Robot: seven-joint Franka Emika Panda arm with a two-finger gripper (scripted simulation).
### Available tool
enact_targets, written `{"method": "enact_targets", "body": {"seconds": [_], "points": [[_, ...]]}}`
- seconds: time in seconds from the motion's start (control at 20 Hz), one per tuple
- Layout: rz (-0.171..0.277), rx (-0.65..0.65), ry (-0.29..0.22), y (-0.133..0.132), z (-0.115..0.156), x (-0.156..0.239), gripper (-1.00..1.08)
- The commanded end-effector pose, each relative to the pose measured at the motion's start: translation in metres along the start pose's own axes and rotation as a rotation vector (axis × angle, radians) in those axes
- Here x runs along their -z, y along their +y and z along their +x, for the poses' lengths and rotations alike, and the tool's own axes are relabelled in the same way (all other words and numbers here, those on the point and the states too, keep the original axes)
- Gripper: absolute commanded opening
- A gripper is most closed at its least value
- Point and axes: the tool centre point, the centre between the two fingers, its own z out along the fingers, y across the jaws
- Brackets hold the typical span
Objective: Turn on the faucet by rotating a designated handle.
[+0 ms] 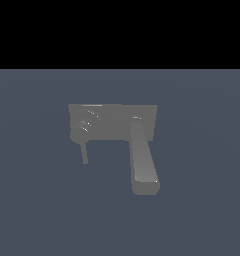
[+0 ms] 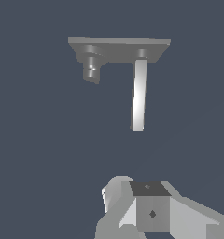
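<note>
The faucet's body is a thin matte grey plate standing upright on the dark blue-grey floor. Its long broad flat spout reaches toward the camera on the exterior view's right. The handle, a thin short dark-grey rod, hangs from a rounded hub at the body's left end. The wrist view shows the faucet body, the spout and the hub, with the rod seen nearly end-on. My gripper shows only as grey blocks at the frame edge, well apart from the faucet. It is out of the exterior view.
The floor is a plain dark blue-grey surface all around the faucet. A black band fills the exterior view above it.
</note>
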Motion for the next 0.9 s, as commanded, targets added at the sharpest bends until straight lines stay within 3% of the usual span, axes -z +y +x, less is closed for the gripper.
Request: {"method": "enact_targets", "body": {"seconds": [0.0,0.05,0.1,0.15,0.2,0.25,0.3,0.35,0.4,0.45,0.5,0.55,0.6,0.65,0.7,0.75,0.8,0.85], "points": [[-0.015,0.019,-0.036,-0.011,0.005,-0.022,0.1],[-0.008,-0.024,-0.104,-0.009,0.012,-0.059,-0.03],[-0.03,0.012,-0.116,-0.026,0.018,-0.077,0.24],[-0.011,-0.025,-0.123,-0.025,0.026,-0.092,0.29],[-0.037,-0.082,-0.159,-0.015,0.029,-0.116,0.43],[-0.044,-0.041,-0.19,-0.039,0.027,-0.144,0.05],[-0.049,-0.022,-0.2,-0.05,0.032,-0.156,0.41],[-0.004,-0.11,-0.217,-0.07,0.026,-0.175,0.55],[0.04,-0.199,-0.234,-0.028,0.03,-0.18,0.55],[0.019,-0.162,-0.206,-0.039,0.05,-0.179,-0.25],[-0.001,-0.215,-0.243,-0.034,0.045,-0.206,0.77],[0.036,-0.254,-0.211,-0.05,0.065,-0.203,0.34],[0.047,-0.327,-0.278,-0.047,0.043,-0.24,0.24],[0.048,-0.334,-0.285,-0.044,0.045,-0.242,0.24],[0.091,-0.34,-0.194,-0.06,0.092,-0.215,0.74],[0.093,-0.341,-0.188,-0.059,0.091,-0.213,0.74],[0.11,-0.424,-0.231,-0.051,0.085,-0.24,0.57],[0.125,-0.441,-0.162,-0.055,0.12,-0.223,0.76]]}}
